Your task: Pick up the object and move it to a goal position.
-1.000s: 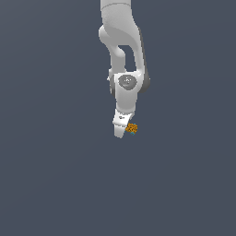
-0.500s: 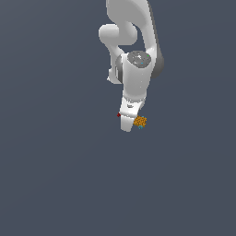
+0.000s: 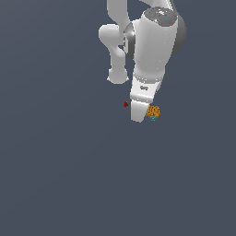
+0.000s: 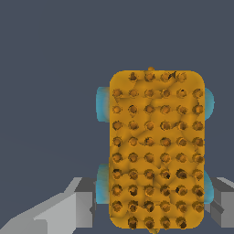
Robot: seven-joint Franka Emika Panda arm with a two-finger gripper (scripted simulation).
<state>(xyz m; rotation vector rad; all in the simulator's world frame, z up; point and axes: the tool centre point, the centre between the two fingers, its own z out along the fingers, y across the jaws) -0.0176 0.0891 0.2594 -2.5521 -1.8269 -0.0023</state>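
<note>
Red dot: a tiny red mark in the exterior view, a little above frame centre, just to the left of the gripper's tip and apart from it
Arm: white Panda links fill the upper centre and upper right of the exterior view, angling down toward the middle of the frame
Gripper: sits just above frame centre in the exterior view, pointing downward; its white hand shows clearly, the fingers are hidden behind it
Gripper state: closed on the object, which sits between the two fingers with grey finger parts at either side of its lower end in the wrist view
Object, exterior view: small orange speckled block with a cyan bit at its lower edge, touching the right side of the white hand, right of frame centre
Left finger, wrist view: grey blocky piece in the lower left of the frame, against the object's lower left side
Object, wrist view: large orange rounded rectangle studded with dark holes, filling the centre right of the frame from about a third of the way down to the bottom edge; cyan bits poke out on both long sides
Right finger, wrist view: grey piece at the lower right edge, beside the object's lower right corner
Background: plain dark blue-grey everywhere
</note>
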